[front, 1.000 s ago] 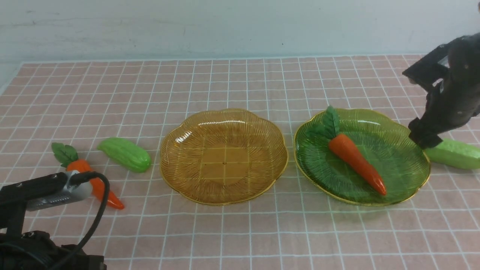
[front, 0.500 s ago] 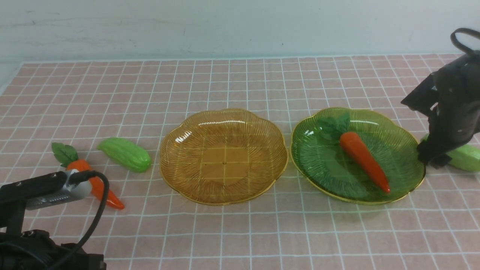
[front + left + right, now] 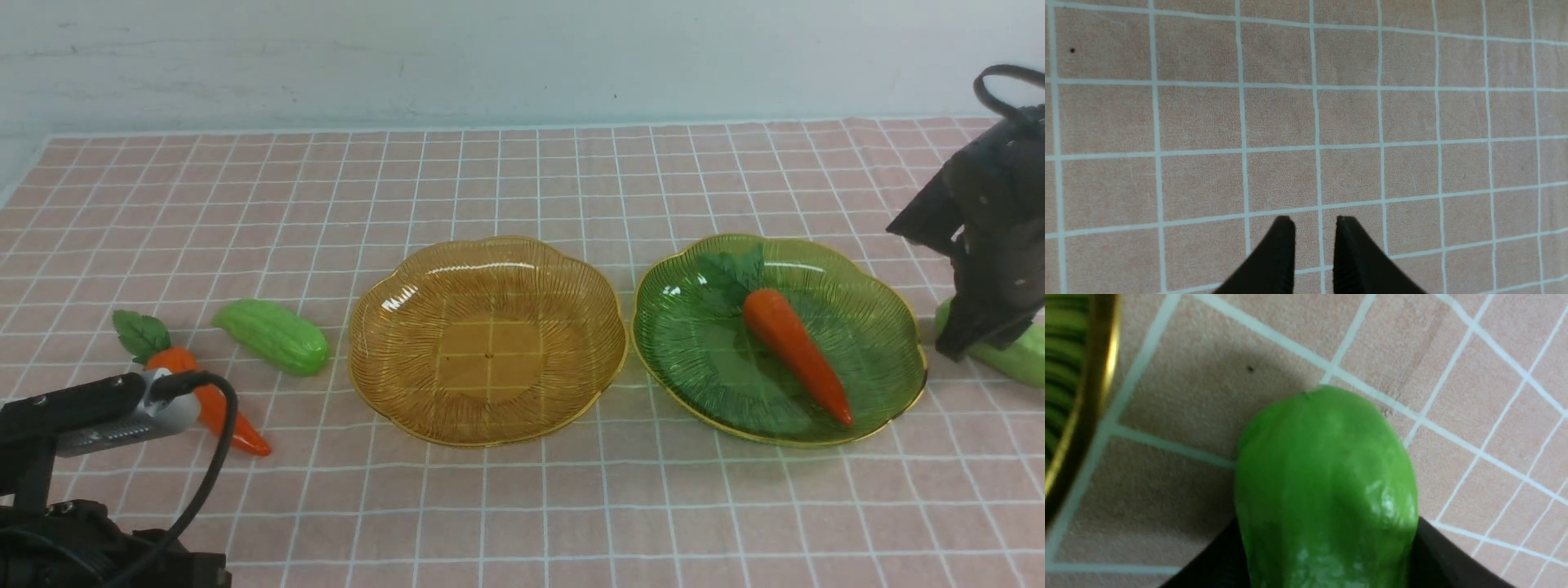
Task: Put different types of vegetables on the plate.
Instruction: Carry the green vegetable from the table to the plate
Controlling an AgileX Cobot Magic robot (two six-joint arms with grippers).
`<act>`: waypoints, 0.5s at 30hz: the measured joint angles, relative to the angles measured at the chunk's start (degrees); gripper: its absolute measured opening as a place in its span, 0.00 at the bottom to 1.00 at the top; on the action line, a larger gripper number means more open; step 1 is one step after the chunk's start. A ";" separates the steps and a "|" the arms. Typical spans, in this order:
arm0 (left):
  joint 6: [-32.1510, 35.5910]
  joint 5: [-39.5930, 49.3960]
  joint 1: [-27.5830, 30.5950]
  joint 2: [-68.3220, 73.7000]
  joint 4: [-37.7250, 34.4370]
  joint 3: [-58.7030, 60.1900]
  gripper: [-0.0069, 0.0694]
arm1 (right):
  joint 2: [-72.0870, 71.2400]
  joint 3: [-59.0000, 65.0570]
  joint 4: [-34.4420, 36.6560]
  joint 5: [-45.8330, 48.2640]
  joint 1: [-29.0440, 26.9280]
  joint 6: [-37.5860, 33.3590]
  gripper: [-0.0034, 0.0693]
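Note:
An orange carrot (image 3: pixel 792 351) lies on the green glass plate (image 3: pixel 702 367). The amber plate (image 3: pixel 490 343) next to it holds nothing. A second carrot (image 3: pixel 214 408) and a light-green gourd (image 3: pixel 273 336) lie on the cloth at the left. My right gripper (image 3: pixel 962 347) is down on the other gourd (image 3: pixel 1016 358), just right of the green plate. In the right wrist view this gourd (image 3: pixel 1327 477) fills the gap of the gripper (image 3: pixel 1327 522), with both fingers against its sides, and it rests on the cloth. My left gripper (image 3: pixel 1312 220) is nearly closed and empty over bare cloth.
The pink checked cloth (image 3: pixel 522 506) covers the table up to a pale wall at the back. The green plate's gold rim (image 3: pixel 1081 416) lies close beside the held gourd. My left arm and its cable (image 3: pixel 98 416) partly cover the left carrot.
My right gripper moved right from the green plate's rim and settled over the right gourd. The green plate slid slightly left and its carrot rolled. The left arm has not moved.

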 joint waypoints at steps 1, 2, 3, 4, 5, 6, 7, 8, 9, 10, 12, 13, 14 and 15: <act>0.00 0.00 0.00 0.00 0.00 0.00 0.27 | -0.14 -0.07 -0.77 1.78 0.00 0.00 0.60; 0.00 0.00 0.00 0.00 0.00 0.00 0.27 | -0.46 -0.41 -1.26 3.04 0.00 0.00 0.60; 0.00 0.00 0.00 0.00 0.00 0.00 0.27 | -1.00 -1.42 -1.26 4.52 0.00 0.00 0.60; 0.00 0.00 0.00 0.00 0.00 0.00 0.27 | -2.00 -3.09 -0.60 5.72 0.00 0.13 0.60; 0.00 0.00 0.00 0.04 0.00 0.00 0.27 | -2.89 -5.36 1.14 6.70 0.12 0.25 0.60; 0.00 -0.06 0.00 0.04 0.00 0.00 0.27 | -4.03 -7.57 3.72 7.29 0.41 0.42 0.60; 0.00 -0.07 0.00 0.04 0.00 0.00 0.27 | -4.93 -10.39 8.35 7.86 0.82 0.50 0.60; 0.00 -0.52 0.00 0.06 0.00 0.00 0.27 | -5.73 -12.66 13.50 8.28 1.39 0.62 0.60; -0.07 -0.84 0.00 0.06 0.00 0.00 0.27 | -6.49 -15.05 21.00 8.80 2.33 0.62 0.60; -0.33 -1.04 0.00 0.06 0.00 0.00 0.27 | -6.68 -16.45 27.75 9.01 3.34 -0.01 0.60; -0.69 -1.67 0.00 0.11 0.00 0.00 0.29 | -6.26 -17.60 44.76 8.74 7.06 -3.87 0.60; -0.76 -2.25 0.00 0.11 0.00 0.00 0.30 | -5.30 -17.66 50.47 7.82 9.80 -5.84 0.60; -1.09 -2.82 0.00 0.11 0.00 0.00 0.31 | -4.35 -17.66 54.09 6.68 11.96 -6.85 0.60; -1.61 -3.17 0.00 0.11 0.00 0.00 0.32 | -3.32 -17.66 55.78 4.56 15.42 -7.67 0.60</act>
